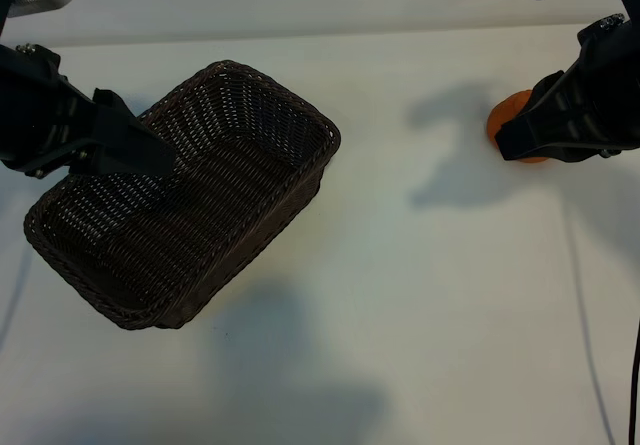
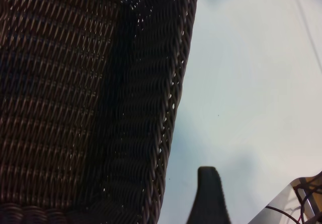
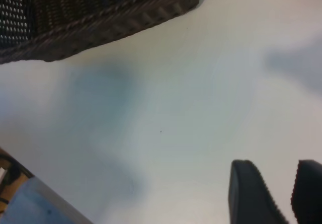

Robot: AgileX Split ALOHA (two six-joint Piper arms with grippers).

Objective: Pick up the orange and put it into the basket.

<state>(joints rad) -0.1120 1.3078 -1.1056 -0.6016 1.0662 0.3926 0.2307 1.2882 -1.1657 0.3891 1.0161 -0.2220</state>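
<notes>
We see the wicker basket (image 1: 190, 195) lying at a slant on the white table (image 1: 420, 305), filling the left half of the overhead view from about nine o'clock to the centre, its long axis running from seven o'clock up toward one o'clock. Our left gripper (image 1: 150, 153) reaches in from the nine o'clock edge, the arm angled downward, its dark tip over the basket's upper-left rim. In the left wrist view one black finger (image 2: 207, 196) shows beside the basket's woven wall (image 2: 146, 108), with the other out of frame; the jaws stand wide and hold nothing that we can see.

The orange (image 1: 509, 118) sits on the table near the three o'clock edge, well apart from the basket. Our right gripper (image 1: 512, 145) slopes down from the upper right corner and partly covers the fruit. In the right wrist view its two ribbed fingers (image 3: 249, 196) stand narrowly apart over bare table, with nothing between them there; we cannot tell from above whether they touch the orange.
</notes>
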